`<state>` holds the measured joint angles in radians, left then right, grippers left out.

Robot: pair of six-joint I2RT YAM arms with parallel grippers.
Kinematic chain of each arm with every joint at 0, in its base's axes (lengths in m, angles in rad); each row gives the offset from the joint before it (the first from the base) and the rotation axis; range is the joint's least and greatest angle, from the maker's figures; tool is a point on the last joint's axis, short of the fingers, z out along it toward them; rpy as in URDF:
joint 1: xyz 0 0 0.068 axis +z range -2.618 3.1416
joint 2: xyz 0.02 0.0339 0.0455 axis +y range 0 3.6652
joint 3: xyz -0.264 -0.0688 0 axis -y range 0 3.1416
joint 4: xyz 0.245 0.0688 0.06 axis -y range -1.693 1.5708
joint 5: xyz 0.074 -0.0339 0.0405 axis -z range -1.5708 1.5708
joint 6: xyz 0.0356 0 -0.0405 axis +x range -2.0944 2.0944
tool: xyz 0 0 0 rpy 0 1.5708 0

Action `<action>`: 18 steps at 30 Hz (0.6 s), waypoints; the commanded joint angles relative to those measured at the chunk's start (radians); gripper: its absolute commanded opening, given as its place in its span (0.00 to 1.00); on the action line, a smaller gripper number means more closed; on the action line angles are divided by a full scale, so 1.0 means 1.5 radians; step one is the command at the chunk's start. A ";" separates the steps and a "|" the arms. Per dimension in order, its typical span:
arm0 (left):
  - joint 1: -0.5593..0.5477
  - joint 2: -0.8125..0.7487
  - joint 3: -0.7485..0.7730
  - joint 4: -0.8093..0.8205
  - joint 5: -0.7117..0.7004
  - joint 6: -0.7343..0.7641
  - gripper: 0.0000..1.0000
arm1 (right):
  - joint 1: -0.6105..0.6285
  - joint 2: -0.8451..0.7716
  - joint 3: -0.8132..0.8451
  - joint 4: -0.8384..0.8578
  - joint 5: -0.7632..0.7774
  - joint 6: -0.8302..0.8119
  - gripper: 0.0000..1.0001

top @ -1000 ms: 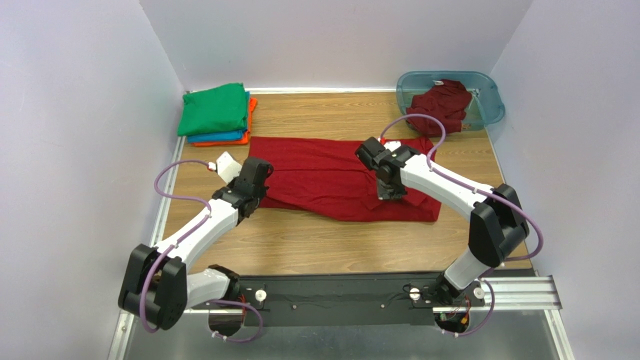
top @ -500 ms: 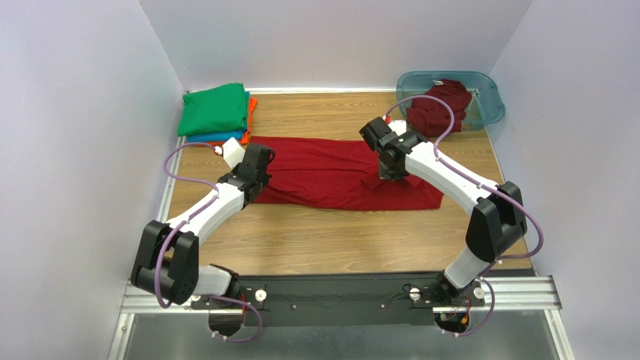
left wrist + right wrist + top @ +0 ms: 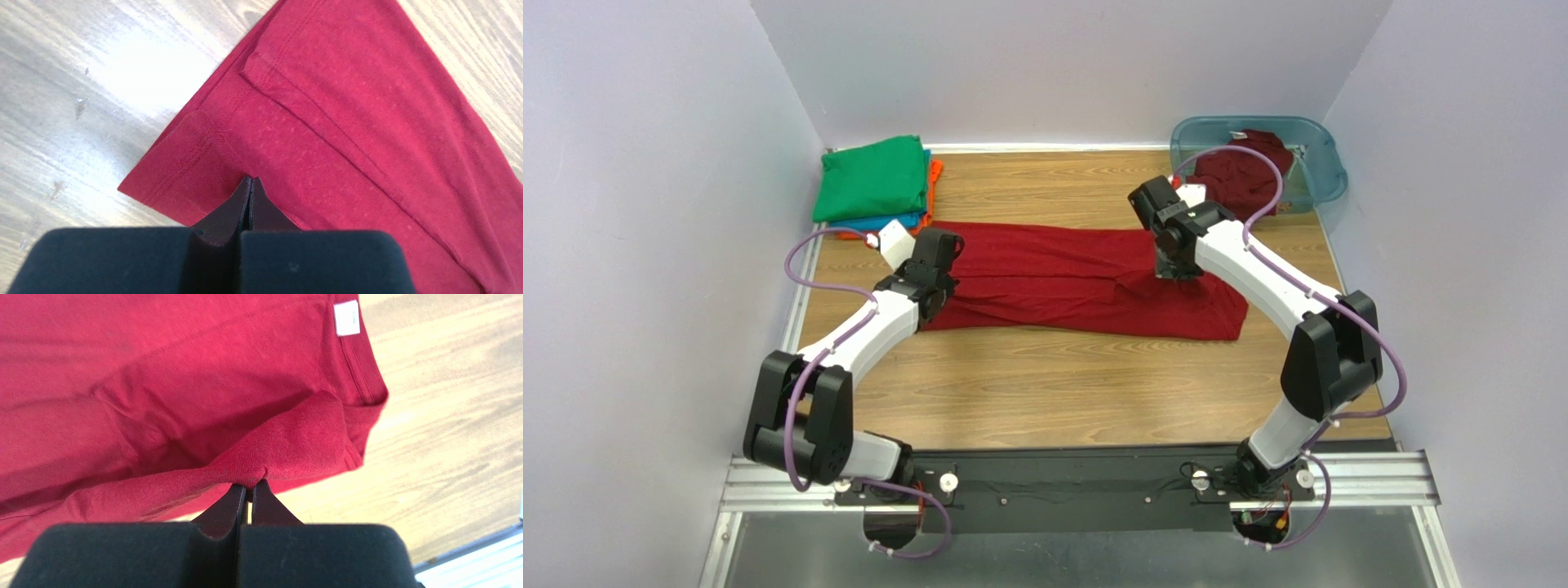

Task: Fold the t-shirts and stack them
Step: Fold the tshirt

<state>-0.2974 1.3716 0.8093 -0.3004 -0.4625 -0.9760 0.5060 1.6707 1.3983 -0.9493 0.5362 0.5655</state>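
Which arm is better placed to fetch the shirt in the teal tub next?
Right: the right claw, pinching the spread red shirt, is close to the tub; the left claw holds its opposite end.

My left arm (image 3: 860,341) and right arm (image 3: 1259,276) reach toward the far side, elbows bowed outward. Left gripper (image 3: 250,184) points down, left of centre, jaws pressed together. Right gripper (image 3: 248,489) (slightly farther, right of centre) points down too, jaws likewise closed.
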 commanded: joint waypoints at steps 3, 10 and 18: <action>0.004 0.051 0.043 0.005 -0.006 0.020 0.00 | -0.008 0.047 0.047 0.026 0.031 -0.007 0.01; 0.007 0.099 0.076 0.009 -0.002 0.025 0.00 | -0.026 0.084 0.093 0.032 0.039 -0.009 0.01; 0.017 0.136 0.089 0.021 0.002 0.030 0.00 | -0.044 0.136 0.149 0.034 0.031 -0.029 0.01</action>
<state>-0.2867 1.5471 0.9199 -0.2859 -0.4587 -0.9463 0.4545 1.8256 1.5681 -0.9131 0.5499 0.5415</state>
